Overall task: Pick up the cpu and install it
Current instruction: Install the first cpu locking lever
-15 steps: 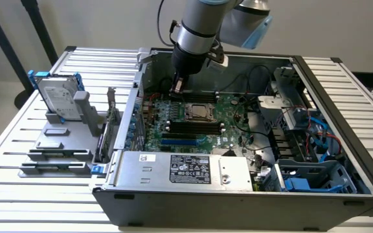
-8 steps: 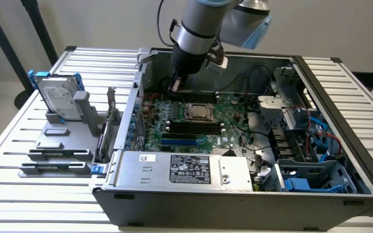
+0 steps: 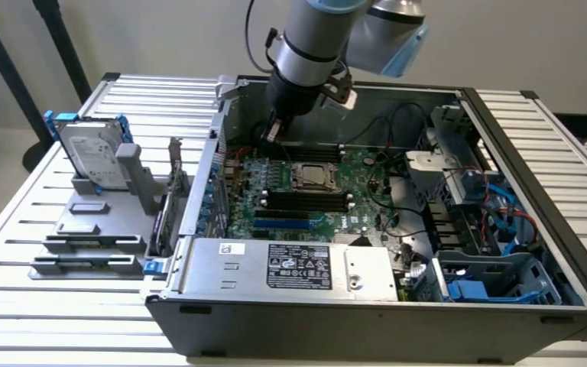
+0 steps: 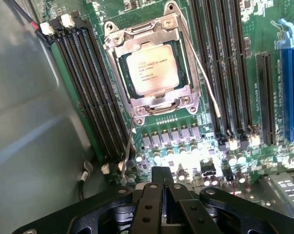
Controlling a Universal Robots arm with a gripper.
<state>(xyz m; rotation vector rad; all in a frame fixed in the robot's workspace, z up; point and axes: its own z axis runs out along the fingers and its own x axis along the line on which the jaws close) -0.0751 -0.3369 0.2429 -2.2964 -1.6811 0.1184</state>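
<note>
Wrist view shows you cpu (image 4: 153, 69) seated in socket (image 4: 120, 48), gripper (image 4: 162, 181) pressed together, empty; exterior view: gripper over motherboard (image 3: 365, 164) edge, case wall (image 3: 385, 103) close.

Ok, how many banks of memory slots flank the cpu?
2: one bank on one side of the cpu, the other bank on the opposite side. Others may be hidden.
</note>
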